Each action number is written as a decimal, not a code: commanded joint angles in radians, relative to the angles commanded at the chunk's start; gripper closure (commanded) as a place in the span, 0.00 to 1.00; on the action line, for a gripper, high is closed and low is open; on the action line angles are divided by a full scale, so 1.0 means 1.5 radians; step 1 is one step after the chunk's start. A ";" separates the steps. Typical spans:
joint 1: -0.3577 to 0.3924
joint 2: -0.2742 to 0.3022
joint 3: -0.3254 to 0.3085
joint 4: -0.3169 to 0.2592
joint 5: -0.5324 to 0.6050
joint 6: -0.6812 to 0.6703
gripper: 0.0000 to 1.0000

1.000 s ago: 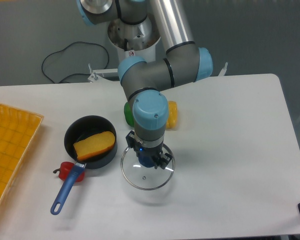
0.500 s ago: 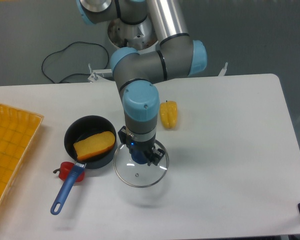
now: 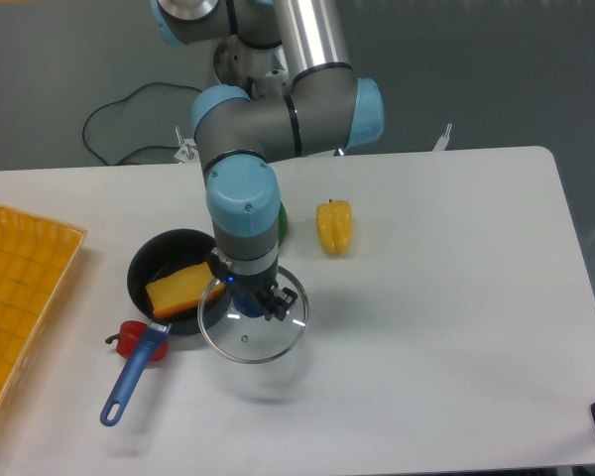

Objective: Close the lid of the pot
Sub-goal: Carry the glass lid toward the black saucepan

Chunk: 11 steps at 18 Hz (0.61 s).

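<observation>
The lid [image 3: 253, 322] hangs from the gripper [image 3: 250, 300], whose fingers are clamped on its knob, and its left edge overlaps the right rim of the pot [image 3: 169, 266]. The arm reaches down vertically from above. The pot holds an orange wedge [image 3: 183, 288]. A red piece [image 3: 131, 337] lies beside the blue handle [image 3: 129, 379]; a yellow pepper [image 3: 334, 227] sits apart on the table [image 3: 446, 297].

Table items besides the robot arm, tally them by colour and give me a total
Yellow or orange: 3, the yellow pepper, the orange block in the black saucepan, the woven tray
Green: 1, a green object, mostly hidden
Red: 1, the small red item
Black: 1, the saucepan
Clear: 1, the glass lid
Total: 7
</observation>
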<state>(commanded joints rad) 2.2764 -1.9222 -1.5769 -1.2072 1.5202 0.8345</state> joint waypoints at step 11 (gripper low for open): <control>0.000 0.005 -0.001 -0.005 -0.002 0.000 0.43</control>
<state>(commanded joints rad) 2.2764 -1.9144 -1.5785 -1.2149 1.5171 0.8345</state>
